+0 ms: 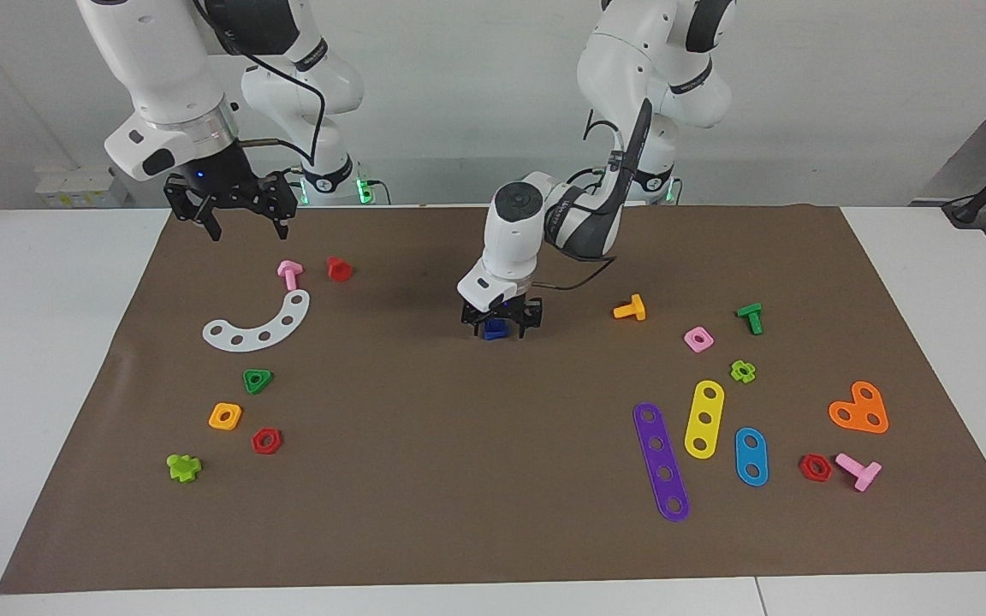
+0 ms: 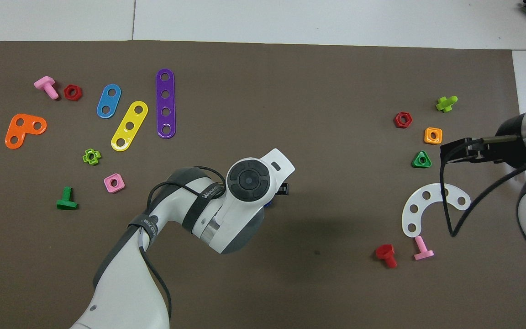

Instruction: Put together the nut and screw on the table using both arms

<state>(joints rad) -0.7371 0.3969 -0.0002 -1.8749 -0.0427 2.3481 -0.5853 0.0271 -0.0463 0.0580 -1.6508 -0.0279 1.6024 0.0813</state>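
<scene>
Screw (image 1: 495,329) between left fingers (image 1: 524,322)

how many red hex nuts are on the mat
2. One red hex nut lies beside the orange-yellow square nut, toward the right arm's end; the other beside a pink screw, toward the left arm's end.

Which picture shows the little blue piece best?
The facing view: the blue piece shows at the mat between the left gripper's fingers. In the overhead view the arm covers it, leaving only a blue sliver.
</scene>
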